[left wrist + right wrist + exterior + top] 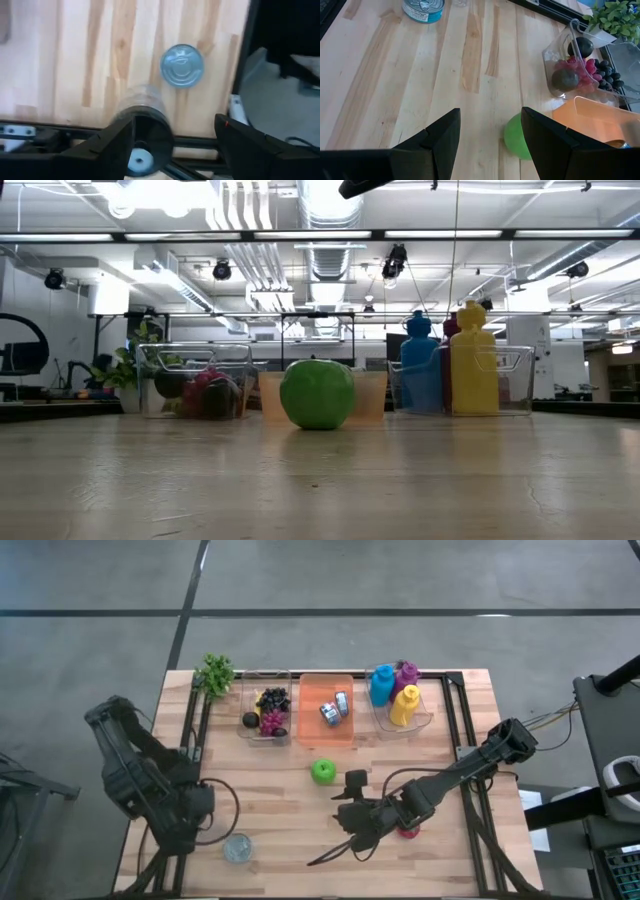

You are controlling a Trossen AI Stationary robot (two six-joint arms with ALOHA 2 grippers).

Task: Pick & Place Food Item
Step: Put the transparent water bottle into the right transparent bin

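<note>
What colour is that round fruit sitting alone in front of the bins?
Bright green: the apple, clearest in the low view.

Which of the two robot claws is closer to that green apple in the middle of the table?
The right one. The right gripper hovers open just in front of the green apple, toward the table's near edge. The left gripper is farther off to the apple's left, beside the can.

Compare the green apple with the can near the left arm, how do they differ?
The green apple is round and bright green; the can is a squat cylinder with a silvery-blue lid. The apple sits mid-table just before the orange bin; the can stands by the front edge near the left gripper. Both rest on the table, unheld.
</note>
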